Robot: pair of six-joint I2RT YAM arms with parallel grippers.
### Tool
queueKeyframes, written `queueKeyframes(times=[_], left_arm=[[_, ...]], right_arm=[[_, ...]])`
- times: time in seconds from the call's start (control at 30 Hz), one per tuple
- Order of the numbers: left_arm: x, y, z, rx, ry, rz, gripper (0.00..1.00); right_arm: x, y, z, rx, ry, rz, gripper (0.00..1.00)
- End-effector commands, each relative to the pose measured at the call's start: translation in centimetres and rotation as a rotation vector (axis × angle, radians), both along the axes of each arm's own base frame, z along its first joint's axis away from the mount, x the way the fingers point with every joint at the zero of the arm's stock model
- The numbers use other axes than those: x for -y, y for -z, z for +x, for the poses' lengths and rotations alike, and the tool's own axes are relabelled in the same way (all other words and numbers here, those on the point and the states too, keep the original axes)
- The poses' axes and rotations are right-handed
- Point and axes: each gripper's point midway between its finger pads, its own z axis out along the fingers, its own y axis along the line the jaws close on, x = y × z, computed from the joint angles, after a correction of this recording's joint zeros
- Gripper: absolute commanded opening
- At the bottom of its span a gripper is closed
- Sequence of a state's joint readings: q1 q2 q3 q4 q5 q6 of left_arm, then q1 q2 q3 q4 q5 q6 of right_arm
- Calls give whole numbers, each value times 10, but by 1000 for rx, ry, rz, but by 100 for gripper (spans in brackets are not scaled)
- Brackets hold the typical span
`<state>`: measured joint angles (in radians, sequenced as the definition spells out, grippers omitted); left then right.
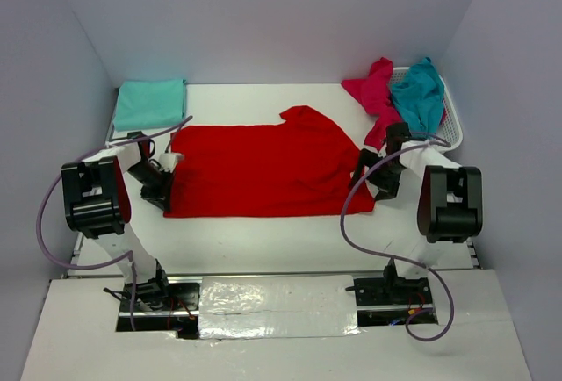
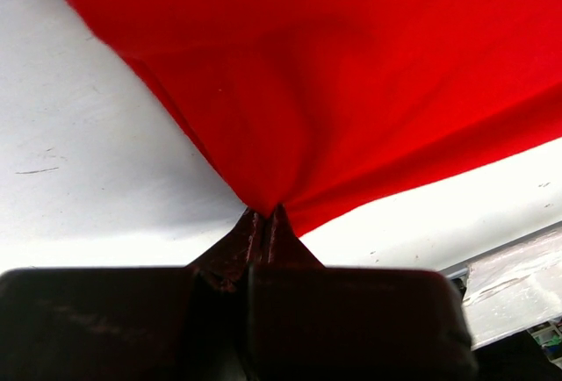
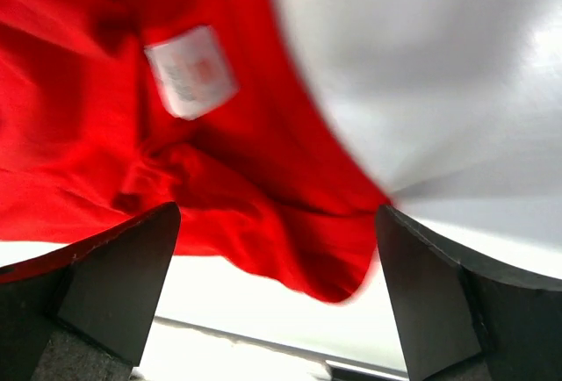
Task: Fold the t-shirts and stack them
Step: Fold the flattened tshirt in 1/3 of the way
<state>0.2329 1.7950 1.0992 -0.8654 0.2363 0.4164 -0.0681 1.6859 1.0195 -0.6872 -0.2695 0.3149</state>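
Observation:
A bright red t-shirt (image 1: 263,168) lies spread across the middle of the table. My left gripper (image 1: 163,184) is shut on its left edge; the left wrist view shows the red cloth (image 2: 334,91) pinched between the closed tips (image 2: 264,223). My right gripper (image 1: 376,179) is open at the shirt's right edge, its jaws apart around a loose red fold (image 3: 290,223) with a white label (image 3: 189,71). A folded teal shirt (image 1: 149,103) lies at the back left. A magenta shirt (image 1: 376,93) and a teal shirt (image 1: 420,93) hang over the basket.
A white mesh basket (image 1: 450,118) stands at the back right, close to my right arm. Grey walls close in the back and both sides. A taped metal strip (image 1: 272,298) runs along the near edge between the arm bases.

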Motion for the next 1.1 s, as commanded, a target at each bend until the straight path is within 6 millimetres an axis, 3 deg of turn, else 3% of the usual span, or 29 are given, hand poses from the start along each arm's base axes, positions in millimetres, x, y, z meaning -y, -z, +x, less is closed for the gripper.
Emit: queueKeyframes(times=[0.0,0.17,0.27,0.43,0.47,0.57,0.6,0.67,0.83,0.93,1.07], left_arm=[[-15,12,-3,0,47,68,0],[-17,7,1,6,52,76,0],[-16,5,2,10,55,75,0],[-14,3,4,15,59,70,0],[-15,3,5,19,57,71,0],[-15,1,4,17,71,77,0],[-16,-1,2,18,74,78,0],[-18,-4,-1,17,98,89,0],[-36,-23,-22,-14,145,142,0],[-41,-37,-38,-30,155,156,0],[-47,-47,-56,-60,172,206,0]], right_arm=[[14,-20,-6,80,54,-69,100],[14,-15,-40,49,84,-84,100],[12,-18,-42,90,94,-71,100],[-9,8,-45,22,73,43,97],[-8,16,-44,4,78,42,94],[-15,26,-48,-42,68,82,45],[-18,26,-50,-49,68,99,17],[-20,26,-59,-60,76,106,0],[-25,5,-81,-42,95,129,0],[-34,0,-116,-104,114,162,0],[-31,-6,-146,-150,124,125,0]])
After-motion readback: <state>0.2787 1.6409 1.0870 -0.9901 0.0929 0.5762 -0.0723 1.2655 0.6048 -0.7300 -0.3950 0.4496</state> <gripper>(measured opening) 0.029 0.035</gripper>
